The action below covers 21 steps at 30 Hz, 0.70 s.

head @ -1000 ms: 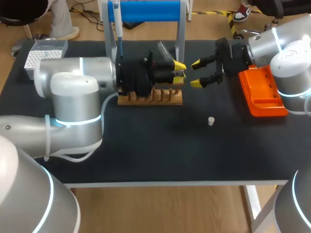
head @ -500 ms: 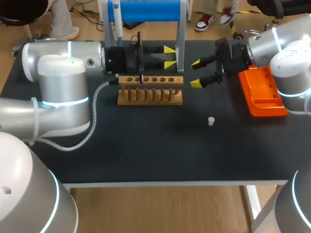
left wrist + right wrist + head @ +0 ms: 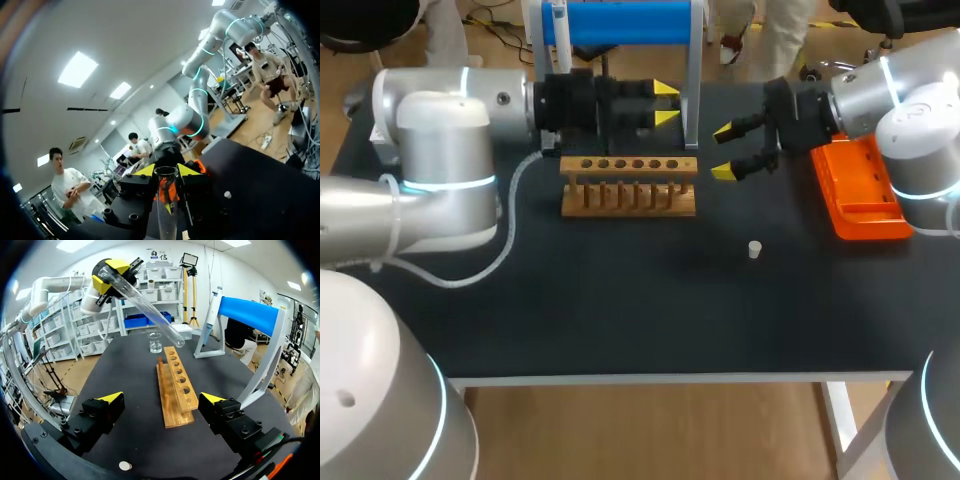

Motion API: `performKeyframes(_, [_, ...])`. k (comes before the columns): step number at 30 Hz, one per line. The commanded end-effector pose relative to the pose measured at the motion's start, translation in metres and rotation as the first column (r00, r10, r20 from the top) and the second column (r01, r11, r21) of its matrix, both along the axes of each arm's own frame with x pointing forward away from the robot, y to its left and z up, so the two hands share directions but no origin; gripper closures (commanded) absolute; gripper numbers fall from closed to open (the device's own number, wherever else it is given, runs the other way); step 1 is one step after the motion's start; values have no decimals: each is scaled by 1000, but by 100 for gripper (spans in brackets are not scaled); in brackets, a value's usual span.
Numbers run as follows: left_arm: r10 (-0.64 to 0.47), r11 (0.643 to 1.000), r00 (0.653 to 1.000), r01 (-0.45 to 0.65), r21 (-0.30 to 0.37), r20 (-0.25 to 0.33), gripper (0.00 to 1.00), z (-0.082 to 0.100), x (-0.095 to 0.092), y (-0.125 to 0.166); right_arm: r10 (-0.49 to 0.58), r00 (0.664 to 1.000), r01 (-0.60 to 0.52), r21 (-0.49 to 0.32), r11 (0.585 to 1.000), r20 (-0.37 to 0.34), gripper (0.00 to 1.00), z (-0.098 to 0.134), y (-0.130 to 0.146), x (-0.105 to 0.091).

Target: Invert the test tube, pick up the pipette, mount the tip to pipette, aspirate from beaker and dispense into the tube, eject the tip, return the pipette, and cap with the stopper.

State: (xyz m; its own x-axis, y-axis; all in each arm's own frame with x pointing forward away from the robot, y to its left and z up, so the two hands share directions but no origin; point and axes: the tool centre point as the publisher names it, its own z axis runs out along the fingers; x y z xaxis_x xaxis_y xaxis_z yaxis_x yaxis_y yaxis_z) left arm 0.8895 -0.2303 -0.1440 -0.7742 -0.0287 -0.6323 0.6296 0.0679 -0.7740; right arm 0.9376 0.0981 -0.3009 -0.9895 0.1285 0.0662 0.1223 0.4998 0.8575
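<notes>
Work surface: one rectangular table top (image 3: 620, 310), black, matte and uniform in colour, spanning nearly the full width of the head view. Front edge (image 3: 670, 378): thin pale band along the near side, straight from corner to corner. Support: white leg (image 3: 842, 425) below the front right corner, seen from above. Lighting on the surface: even and diffuse, with a soft greyish sheen in the right wrist view. Same dark surface in the left wrist view, ending in a straight far edge.
</notes>
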Motion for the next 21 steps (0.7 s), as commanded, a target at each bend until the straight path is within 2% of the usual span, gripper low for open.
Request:
performKeyframes(1, [-11,998,1000,11,61,1,100,5,5,8,0,1000,0,-1,1000,0,0,0,0,0])
performKeyframes(21, [-11,998,1000,11,61,1,100,5,5,8,0,1000,0,-1,1000,0,0,0,0,0])
